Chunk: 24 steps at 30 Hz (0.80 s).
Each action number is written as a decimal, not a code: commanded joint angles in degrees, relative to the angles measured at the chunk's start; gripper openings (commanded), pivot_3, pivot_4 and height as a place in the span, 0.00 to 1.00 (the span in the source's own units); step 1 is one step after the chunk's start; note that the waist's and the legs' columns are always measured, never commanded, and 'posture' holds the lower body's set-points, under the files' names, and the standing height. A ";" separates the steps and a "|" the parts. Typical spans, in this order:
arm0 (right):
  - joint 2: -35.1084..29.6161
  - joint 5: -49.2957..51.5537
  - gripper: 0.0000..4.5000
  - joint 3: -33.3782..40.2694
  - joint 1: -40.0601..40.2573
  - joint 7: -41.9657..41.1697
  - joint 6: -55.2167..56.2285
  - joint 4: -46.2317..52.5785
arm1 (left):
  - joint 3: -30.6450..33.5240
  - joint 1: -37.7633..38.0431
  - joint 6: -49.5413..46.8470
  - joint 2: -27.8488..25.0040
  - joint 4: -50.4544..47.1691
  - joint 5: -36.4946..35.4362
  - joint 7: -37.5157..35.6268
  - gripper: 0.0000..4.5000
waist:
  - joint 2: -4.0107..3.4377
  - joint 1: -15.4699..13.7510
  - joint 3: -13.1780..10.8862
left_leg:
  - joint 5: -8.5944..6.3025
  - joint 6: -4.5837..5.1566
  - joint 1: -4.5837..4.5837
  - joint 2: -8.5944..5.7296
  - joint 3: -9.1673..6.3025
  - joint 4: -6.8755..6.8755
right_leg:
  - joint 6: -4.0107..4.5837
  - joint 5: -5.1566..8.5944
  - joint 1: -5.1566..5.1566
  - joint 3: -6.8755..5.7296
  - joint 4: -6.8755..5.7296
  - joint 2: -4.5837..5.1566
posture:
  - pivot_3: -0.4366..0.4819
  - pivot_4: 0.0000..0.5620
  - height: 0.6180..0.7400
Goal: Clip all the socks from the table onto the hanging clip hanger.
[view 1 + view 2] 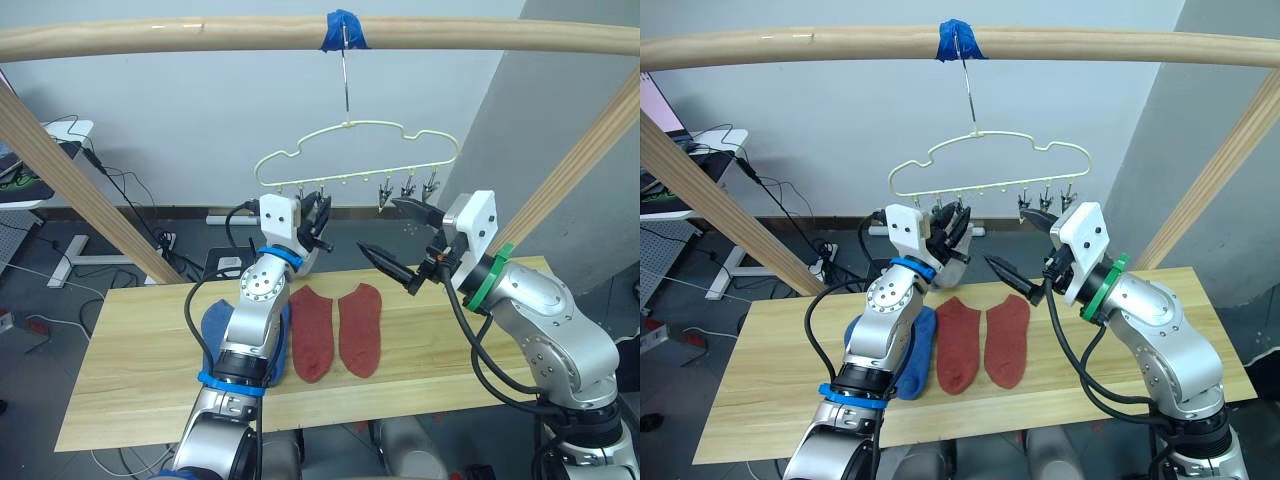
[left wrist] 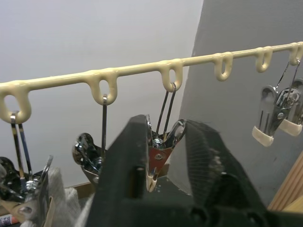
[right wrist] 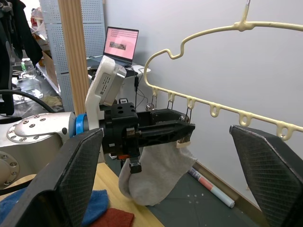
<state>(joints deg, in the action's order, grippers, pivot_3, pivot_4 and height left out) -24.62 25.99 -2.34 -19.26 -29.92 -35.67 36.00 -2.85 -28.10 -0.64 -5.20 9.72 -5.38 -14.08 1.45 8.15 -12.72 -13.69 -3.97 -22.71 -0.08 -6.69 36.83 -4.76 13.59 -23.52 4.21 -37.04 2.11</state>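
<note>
Overhead, the clip hanger (image 1: pixel 352 152) hangs by its hook from a wooden rail (image 1: pixel 200 38) bound with blue tape. Left gripper (image 2: pixel 163 156), raised to the hanger's clip row, pinches a metal clip (image 2: pixel 160 146) between its fingers; a light grey sock (image 3: pixel 158 175) hangs just below them. Right gripper (image 1: pixel 395 238), spread wide and empty, is near the hanger's right clips. Below the hanger, two red socks (image 1: pixel 338 330) lie side by side on the tabletop (image 1: pixel 130 370), a blue sock (image 1: pixel 222 325) beside them.
</note>
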 commanded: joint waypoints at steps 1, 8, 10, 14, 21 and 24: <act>-0.25 0.67 1.00 0.38 -1.03 0.19 0.85 2.73 | 0.81 -0.66 0.32 0.41 -1.22 -0.21 0.60 0.07 | 0.00 0.01 0.00 | 0.00 0.00 0.00 0.00 0.00 0.00 | 0.00 0.00 0.00 0.00 0.00 0.00 | 0.21 0.32 1.00; -0.56 0.14 1.00 -0.73 1.17 -0.19 1.05 2.88 | 0.48 -0.68 -0.46 0.13 -3.09 0.12 -0.09 0.00 | 0.00 -0.02 0.01 | 0.00 0.00 0.00 0.00 0.00 0.00 | 0.00 0.00 0.00 0.00 0.00 0.00 | 0.22 0.31 1.00; -1.80 -1.59 1.00 -1.85 2.14 -0.37 0.79 1.49 | 0.24 -0.13 -2.18 -0.47 -4.52 -0.30 -1.13 0.00 | 0.00 -0.03 0.01 | 0.00 0.00 0.00 0.00 0.00 0.00 | 0.00 0.00 0.00 0.00 0.00 0.00 | 0.23 0.30 1.00; -5.91 -9.78 1.00 -8.33 4.03 -0.18 0.75 -7.91 | 0.40 1.91 -14.29 -3.76 -11.18 -4.85 -6.08 0.00 | 0.01 0.03 0.03 | 0.00 0.00 0.01 -0.01 0.00 0.00 | 0.00 0.00 0.00 0.00 -0.01 0.00 | 0.25 0.29 1.00; -2.84 -21.52 1.00 -21.30 -0.57 -5.05 12.86 -33.56 | 5.47 -0.62 -44.61 -11.43 -21.17 -21.16 -12.54 0.00 | -0.02 0.49 0.08 | 0.01 0.01 0.13 0.05 0.02 0.03 | 0.00 0.00 0.05 -0.01 -0.12 -0.04 | 0.29 0.31 1.00; -0.65 -25.10 1.00 -24.32 -3.93 -7.18 17.95 -43.94 | 7.06 -2.68 -49.19 -13.55 -21.94 -24.06 -12.86 0.00 | -0.04 0.79 0.08 | 0.03 0.04 0.25 0.08 0.03 0.05 | -0.01 -0.06 0.15 -0.01 -0.12 -0.06 | 0.30 0.31 1.00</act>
<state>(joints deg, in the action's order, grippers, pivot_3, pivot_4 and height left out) -25.93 2.88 -25.89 -21.78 -35.79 -21.61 -4.58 3.47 -30.52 -46.77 -18.19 -11.33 -27.66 -26.46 1.41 8.94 -12.64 -13.66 -3.93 -22.44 0.00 -6.67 36.87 -4.77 13.53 -23.35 4.19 -37.15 2.05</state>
